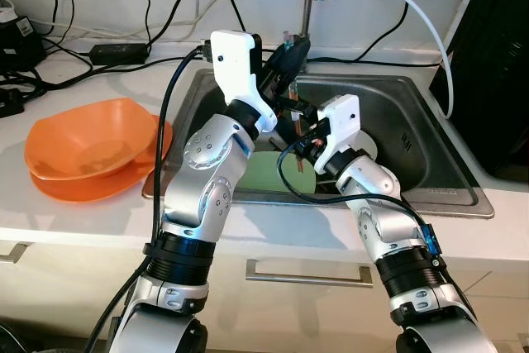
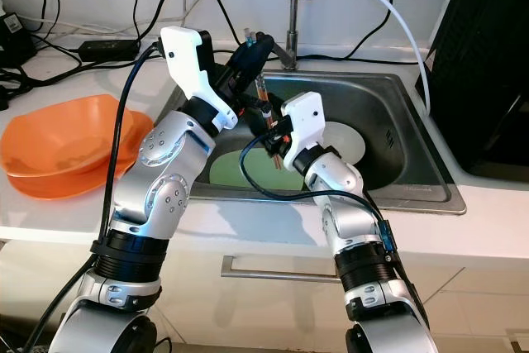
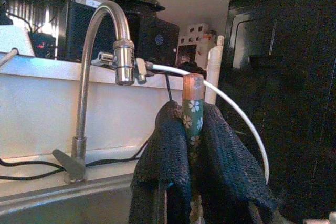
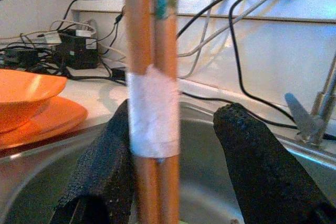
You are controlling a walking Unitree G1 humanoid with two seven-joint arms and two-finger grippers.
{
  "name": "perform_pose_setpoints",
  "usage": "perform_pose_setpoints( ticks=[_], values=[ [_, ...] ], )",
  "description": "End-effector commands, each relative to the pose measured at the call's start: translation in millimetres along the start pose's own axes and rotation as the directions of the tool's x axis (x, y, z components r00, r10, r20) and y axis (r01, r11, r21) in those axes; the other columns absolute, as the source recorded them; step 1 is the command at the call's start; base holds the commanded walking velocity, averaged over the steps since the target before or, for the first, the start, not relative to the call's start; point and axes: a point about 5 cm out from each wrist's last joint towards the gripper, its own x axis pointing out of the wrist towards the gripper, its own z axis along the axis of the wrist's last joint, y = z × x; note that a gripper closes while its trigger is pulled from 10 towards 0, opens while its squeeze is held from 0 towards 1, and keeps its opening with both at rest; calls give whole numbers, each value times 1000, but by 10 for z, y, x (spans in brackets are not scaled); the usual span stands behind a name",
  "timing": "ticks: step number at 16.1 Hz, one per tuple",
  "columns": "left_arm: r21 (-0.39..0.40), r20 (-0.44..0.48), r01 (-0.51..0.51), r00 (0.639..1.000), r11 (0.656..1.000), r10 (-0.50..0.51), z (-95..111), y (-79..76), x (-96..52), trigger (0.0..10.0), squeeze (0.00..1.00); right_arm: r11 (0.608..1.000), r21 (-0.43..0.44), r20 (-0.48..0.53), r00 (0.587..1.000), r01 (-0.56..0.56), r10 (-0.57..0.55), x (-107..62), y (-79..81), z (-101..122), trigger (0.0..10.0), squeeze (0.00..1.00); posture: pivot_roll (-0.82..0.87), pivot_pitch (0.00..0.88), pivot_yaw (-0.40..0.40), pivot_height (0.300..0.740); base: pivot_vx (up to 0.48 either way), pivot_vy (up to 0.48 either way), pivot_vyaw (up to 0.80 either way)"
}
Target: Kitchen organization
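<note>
Over the steel sink [image 1: 430, 121], the left gripper [image 3: 193, 145] is clamped tight on the top end of a pair of chopsticks [image 4: 149, 77], holding them upright just in front of the faucet [image 3: 100, 66], while the right gripper [image 4: 178, 145] sits lower down with its two black fingers spread either side of the sticks, one finger [image 4: 100, 166] close against them and the other [image 4: 262, 161] standing clear. The worry I'd have is the handover: if the left lets go before the right has closed, the pair drops into the basin onto the white plate [image 2: 343, 142] and the green board [image 2: 235, 169] lying there. The two sticks could also splay or twist if the right pinches only one of them. The sticks themselves are copper-brown and slim, bound together at the middle by a white band [image 4: 153, 111], with a dark green stretch near the top carrying small white flowers [image 3: 193, 114]; their lower tips I can't really make out behind the arms. On the counter to the left, well clear, an orange bowl [image 1: 87, 142] sits on an orange plate [image 1: 91, 183].
</note>
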Motion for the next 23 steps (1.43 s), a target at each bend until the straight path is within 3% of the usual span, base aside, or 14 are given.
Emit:
perform_pose_setpoints(
  ticks=[1,15,16,23],
  values=[
    [17,0,7,1000,1000,-7,30,-11,5,10000,0,1000,-23,18,1000,15,-14,43,-37,68,0,0,61,0,33,740,0,0,0],
    [63,-22,-26,999,998,27,13,30,27,10000,0,1000,-18,29,1000,9,-9,49,-36,71,0,0,67,0,34,740,0,0,0],
    [49,-25,-36,999,998,37,-3,41,26,10000,1000,1000,-18,31,999,7,-7,49,-37,71,0,0,65,0,35,740,0,0,0],
    [39,-47,-26,998,999,28,-51,26,22,10000,1000,1000,-15,36,999,14,-14,48,-51,68,0,0,63,0,36,740,0,0,0]
  ],
)
